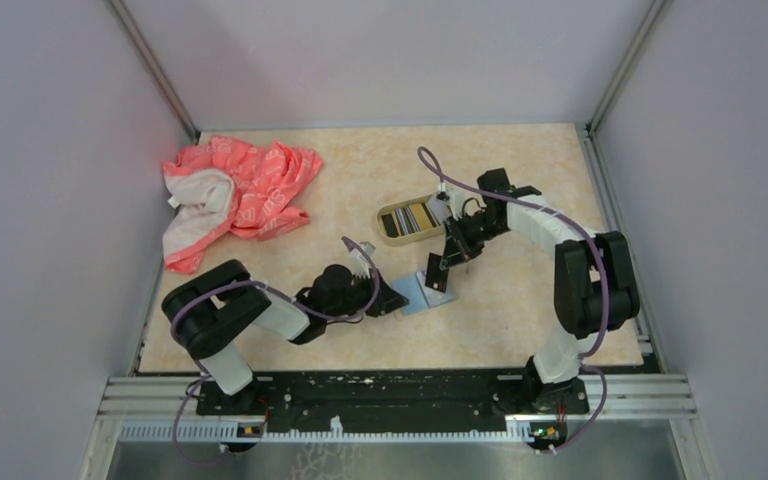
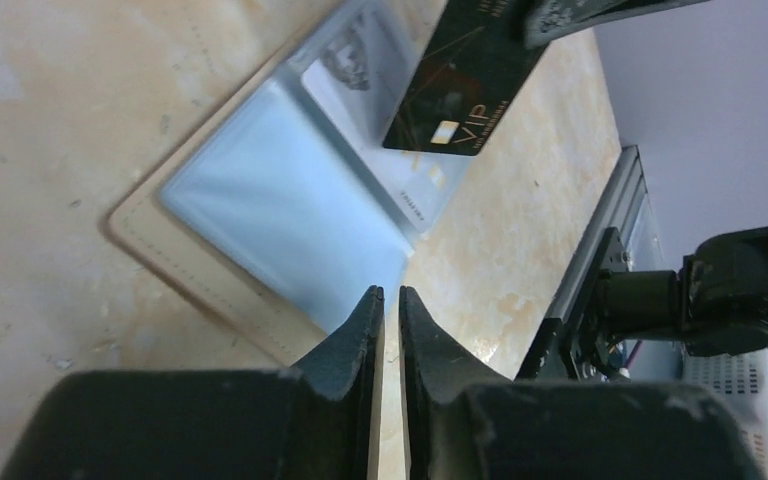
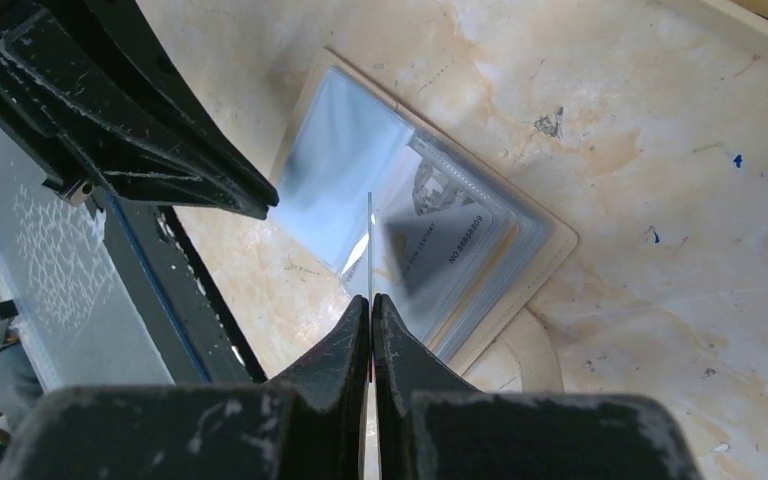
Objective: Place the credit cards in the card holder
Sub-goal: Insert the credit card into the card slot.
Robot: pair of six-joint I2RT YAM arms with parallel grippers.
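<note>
The card holder (image 1: 425,296) is an open tan wallet with clear sleeves, flat on the table; it also shows in the left wrist view (image 2: 280,200) and the right wrist view (image 3: 340,160). One sleeve holds a grey card (image 3: 440,255). My right gripper (image 3: 371,300) is shut on a black VIP credit card (image 2: 465,80), seen edge-on (image 3: 370,250), held upright just above the sleeves (image 1: 437,274). My left gripper (image 2: 389,292) is shut with a slim gap, empty, its tips at the holder's near left edge (image 1: 396,298). Several striped cards (image 1: 415,217) lie in a gold-rimmed tin (image 1: 385,215).
A pink and white cloth (image 1: 235,195) lies bunched at the back left. Grey walls close in the table on three sides. The metal rail (image 1: 400,395) with the arm bases runs along the front edge.
</note>
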